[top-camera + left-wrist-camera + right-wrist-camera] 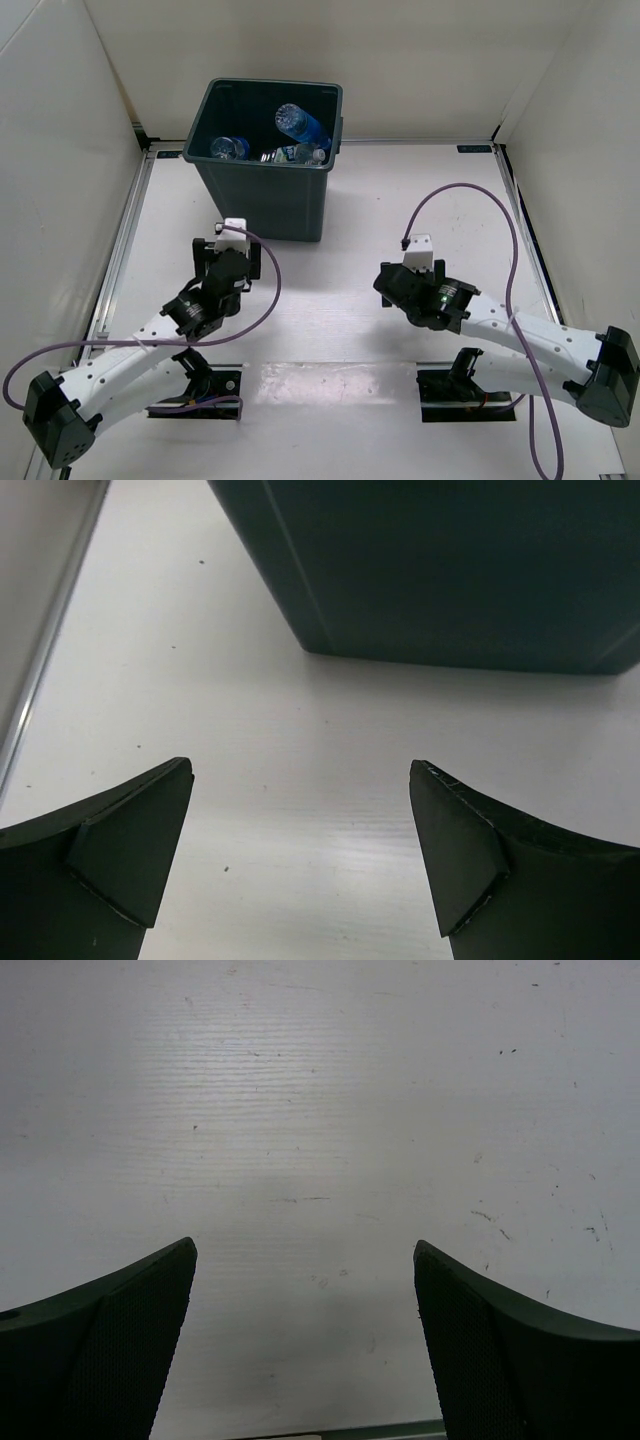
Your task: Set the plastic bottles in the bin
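bottles [300, 125] in bin [265, 200] — partly hidden, maybe four | both jaws wide apart

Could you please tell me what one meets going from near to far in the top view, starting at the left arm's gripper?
left gripper, open and empty → bin, its near wall first → plastic bottles lying inside the bin, toward its far side.

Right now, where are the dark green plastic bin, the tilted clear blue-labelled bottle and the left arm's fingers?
Dark green plastic bin [262, 205]: top view, front wall.
Tilted blue-labelled bottle [305, 127]: top view, label.
Left fingers [110, 870]: left wrist view, left pad.
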Tool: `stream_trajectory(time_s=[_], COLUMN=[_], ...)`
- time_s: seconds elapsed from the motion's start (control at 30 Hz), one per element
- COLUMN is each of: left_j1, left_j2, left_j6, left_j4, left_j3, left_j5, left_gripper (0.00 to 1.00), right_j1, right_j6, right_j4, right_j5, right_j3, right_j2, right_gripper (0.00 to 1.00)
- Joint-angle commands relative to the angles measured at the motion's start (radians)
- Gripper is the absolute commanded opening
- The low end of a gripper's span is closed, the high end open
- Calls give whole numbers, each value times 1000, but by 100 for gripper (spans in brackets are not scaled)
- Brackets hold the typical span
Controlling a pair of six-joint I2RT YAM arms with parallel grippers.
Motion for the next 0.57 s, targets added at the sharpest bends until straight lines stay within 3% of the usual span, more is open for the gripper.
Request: stream_trajectory(time_s=[0.0,0.27,0.4,0.53], left_j1=[-2,40,95,130], left_j2=[-4,-85,-143,-130], left_j6=[27,16,-85,-64], left_j4=[85,147,78,116], left_j3=[-23,-108,-121,-130], left_j5=[-90,-101,-142,-130], left_gripper=[100,100,100,100], right_j1=[2,108,56,25], right_j6=[36,102,100,109], right_j4=[-16,-69,-69,-98], right_j5=[47,150,124,102], right_j3=[48,65,73,100], right_j2=[10,30,62,89], right_gripper=[90,90,90,90])
